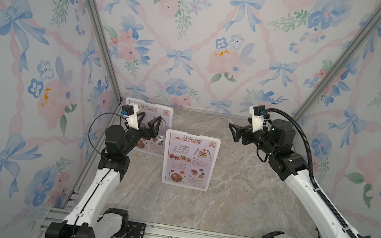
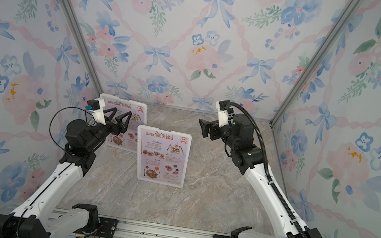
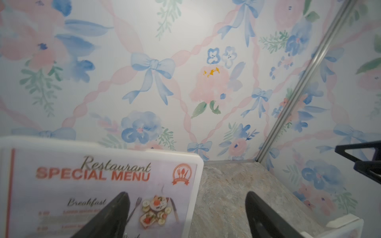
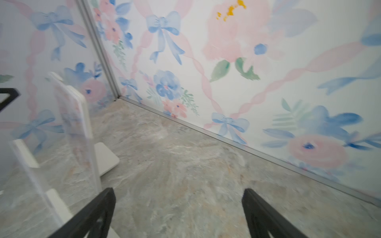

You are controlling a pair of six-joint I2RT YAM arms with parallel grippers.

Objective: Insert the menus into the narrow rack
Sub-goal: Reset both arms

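A grey-beige, marble-patterned tabletop (image 1: 235, 208) is seen in both top views. Two white menu stands are set upright on it, apart from each other: the near stand (image 1: 183, 185) about mid-table and the far stand (image 3: 103, 144) by the rear left corner. A "SPECIAL MENU" sheet is displayed in each: the near menu (image 1: 189, 161) and the far menu (image 3: 92, 175).

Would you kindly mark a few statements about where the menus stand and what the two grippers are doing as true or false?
1. The nearer menu and the farther menu both stand upright on the table. True.
2. The left gripper grips the farther menu. False: its jaws are apart with nothing between them.
3. The right gripper is open and empty. True.
4. The nearer menu stands in the table's far corner. False: it stands mid-table; the farther menu is the one by the corner.
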